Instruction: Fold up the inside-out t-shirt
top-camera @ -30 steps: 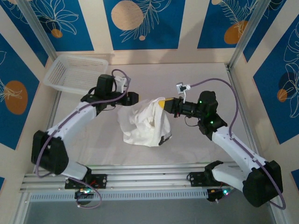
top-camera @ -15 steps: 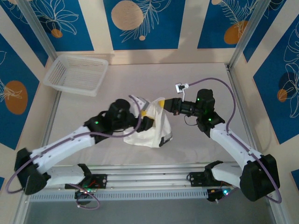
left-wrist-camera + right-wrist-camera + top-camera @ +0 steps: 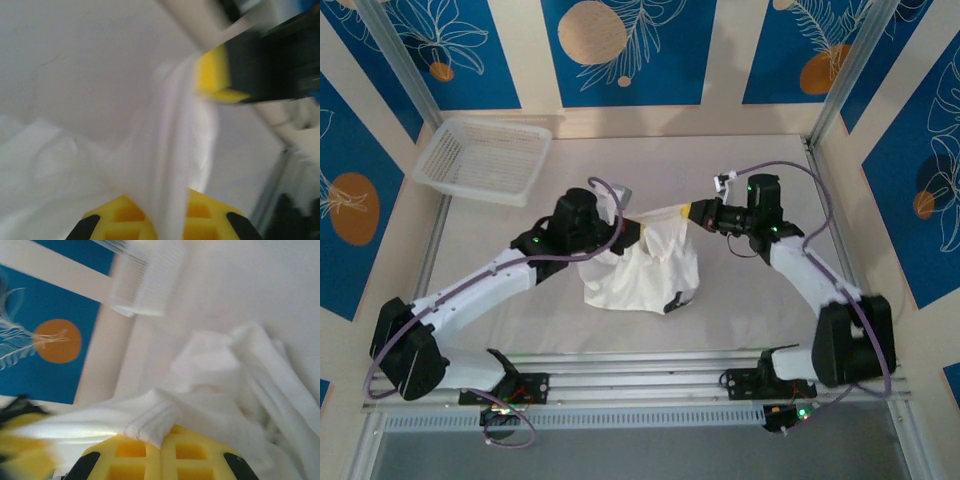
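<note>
The white inside-out t-shirt (image 3: 642, 268) hangs bunched between the two arms at the middle of the table, its lower part resting on the surface. A small dark tag (image 3: 672, 303) shows at its lower right. My left gripper (image 3: 632, 232) is shut on the shirt's upper left edge; cloth (image 3: 170, 165) runs up from between its yellow fingers (image 3: 120, 220). My right gripper (image 3: 692, 212) is shut on a stitched hem (image 3: 150, 422) at the upper right. A taut strip of fabric spans the two grippers.
A white mesh basket (image 3: 483, 158) stands at the back left of the table. Walls with blue panels close in the sides and back. Bare table surface (image 3: 750, 300) lies in front and to the right of the shirt.
The left arm swung in from the back left to the shirt, and its gripper closed on the upper edge. The right gripper drew back to the right, stretching the cloth between them.
</note>
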`<state>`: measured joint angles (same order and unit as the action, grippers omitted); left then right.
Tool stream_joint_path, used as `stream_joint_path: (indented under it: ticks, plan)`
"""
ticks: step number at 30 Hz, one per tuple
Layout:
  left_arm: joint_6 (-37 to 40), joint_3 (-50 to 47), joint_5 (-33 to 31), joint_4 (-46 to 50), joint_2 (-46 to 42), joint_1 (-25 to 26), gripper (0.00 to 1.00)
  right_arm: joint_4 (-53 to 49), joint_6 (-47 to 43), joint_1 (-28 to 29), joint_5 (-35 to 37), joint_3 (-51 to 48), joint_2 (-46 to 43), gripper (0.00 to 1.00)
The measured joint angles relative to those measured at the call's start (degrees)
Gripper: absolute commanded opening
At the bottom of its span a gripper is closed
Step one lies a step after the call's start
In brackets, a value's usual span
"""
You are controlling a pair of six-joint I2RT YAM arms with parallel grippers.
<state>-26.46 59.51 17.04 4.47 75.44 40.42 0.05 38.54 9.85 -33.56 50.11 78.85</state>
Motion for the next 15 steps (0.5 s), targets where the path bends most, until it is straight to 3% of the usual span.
stream_joint_path:
  ticks: [2,5,9,11,13,15]
  plan:
    - [-4.09,-1.27,6.49,-2.43,-0.02,-2.19,0.0,-3.85,-2.6,1.51,-1.88,2.6,5.53,0.3]
    - [-7.61,-2.14,11.1,-2.82,-0.42,-4.02,0.0,-6.6,-3.58,1.92,-0.9,2.71,5.9,0.45]
    - [-9.66,-2.1,13.46,-3.19,-0.09,-4.44,0.0,-6.6,-2.71,2.45,7.85,-2.05,-7.85,0.45]
    - [-10.36,-1.95,14.21,-3.23,0.5,-4.44,0.0,-5.09,-3.19,4.72,14.62,-6.1,-19.08,0.34]
    - [-10.82,-1.81,14.56,-3.21,1.29,-4.44,0.0,-3.17,-5.22,10.6,20.63,-8.94,-28.57,0.33]
    - [-11.17,-1.7,14.75,-3.21,1.99,-4.44,0.0,-1.46,-8.85,18.6,25.29,-9.68,-31.98,0.42]
